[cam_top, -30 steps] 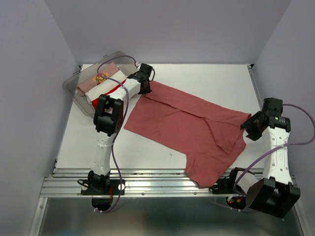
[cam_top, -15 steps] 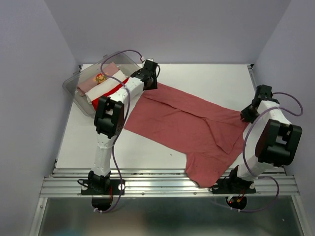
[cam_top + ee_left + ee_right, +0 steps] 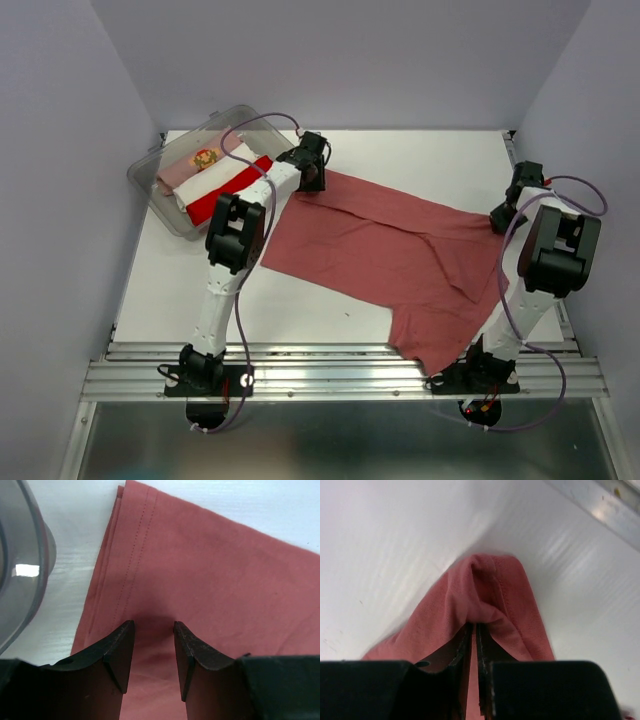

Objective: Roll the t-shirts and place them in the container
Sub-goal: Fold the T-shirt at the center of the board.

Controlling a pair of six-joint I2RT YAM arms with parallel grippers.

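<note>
The right jaws are clamped together on a raised fold of the brick-red t-shirt (image 3: 492,592), at its far right edge near the worktop (image 3: 395,535) rail. The left jaws stand apart over the stitched hem at the garment's far left corner; contact with the cloth cannot be confirmed. The garment lies spread on the worktop between both arms. Just beside the left jaws stands a clear plastic bin (image 3: 146,171) holding a pale pink bundle (image 3: 183,168), a white bundle (image 3: 222,170) and a bright red bundle (image 3: 232,186).
</note>
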